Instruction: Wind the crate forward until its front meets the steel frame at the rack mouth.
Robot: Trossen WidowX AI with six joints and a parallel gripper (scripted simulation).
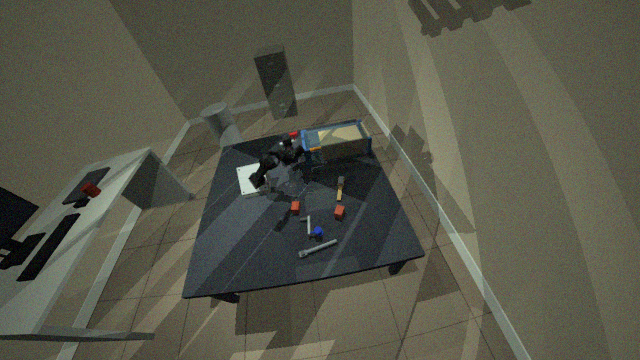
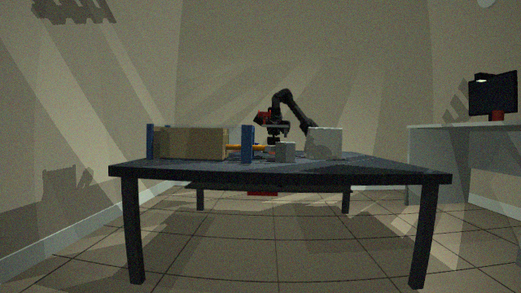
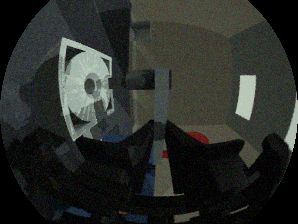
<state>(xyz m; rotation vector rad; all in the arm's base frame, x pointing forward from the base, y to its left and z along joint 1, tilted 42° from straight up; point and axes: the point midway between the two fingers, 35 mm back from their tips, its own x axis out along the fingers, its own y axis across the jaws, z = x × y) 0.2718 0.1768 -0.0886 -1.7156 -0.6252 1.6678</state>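
The tan crate [image 1: 345,135] [image 2: 191,142] sits flat inside the cubby, its front a short way behind the blue steel frame [image 2: 247,144] at the mouth. An orange strap [image 1: 315,148] [image 2: 234,146] runs from it to the grey winch [image 2: 285,151]. My gripper [image 3: 159,123] is shut on the winch handle [image 3: 161,102], whose grey bar stretches out beyond the fingertips with a dark cylinder across its end. It is held above the bench near the winch. In the wrist view a pale square top with a dark round centre lies left of the handle; the handle is clear of it.
A white box [image 2: 324,142] stands beside the winch. Two red blocks [image 1: 295,207] [image 1: 339,212], a yellow-handled tool [image 1: 340,192], a light cranked bar [image 1: 309,225], a blue piece [image 1: 318,231] and a long grey tool [image 1: 320,248] lie toward the bench's other side.
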